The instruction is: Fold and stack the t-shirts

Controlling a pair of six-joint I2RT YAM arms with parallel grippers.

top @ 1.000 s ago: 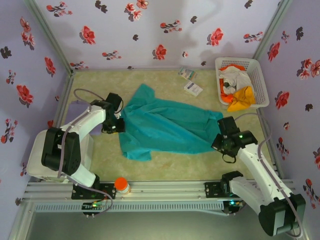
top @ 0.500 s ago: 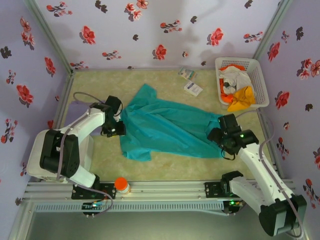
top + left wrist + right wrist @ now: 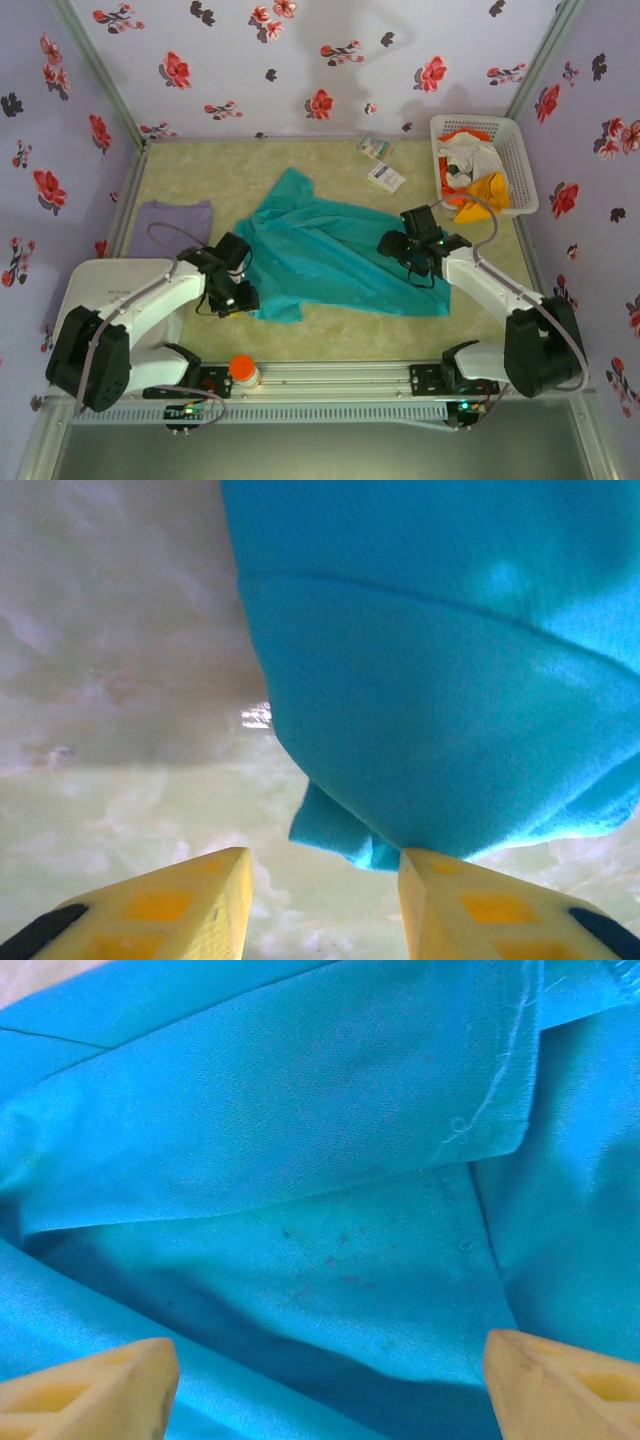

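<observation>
A large teal t-shirt (image 3: 335, 252) lies spread and rumpled in the middle of the table. At the far left a pale purple t-shirt (image 3: 175, 217) lies folded flat. My left gripper (image 3: 243, 297) sits at the teal shirt's near left corner. In the left wrist view that corner (image 3: 345, 840) hangs just ahead of the open left gripper (image 3: 325, 880), and the cloth edge touches the right finger. My right gripper (image 3: 396, 243) hovers over the shirt's right part. The right wrist view has the right gripper (image 3: 330, 1380) wide open above teal cloth (image 3: 330, 1160), holding nothing.
A white lattice basket (image 3: 522, 165) at the back right holds an orange garment (image 3: 482, 193) and a white garment (image 3: 470, 155). Two small white packets (image 3: 385, 178) lie behind the teal shirt. An orange-capped bottle (image 3: 243, 371) stands by the near rail. Walls close in three sides.
The right gripper let go of the shirt's right edge, opened and swung left over the cloth. The left gripper moved nearer, down to the shirt's near left corner, uncovering the purple shirt.
</observation>
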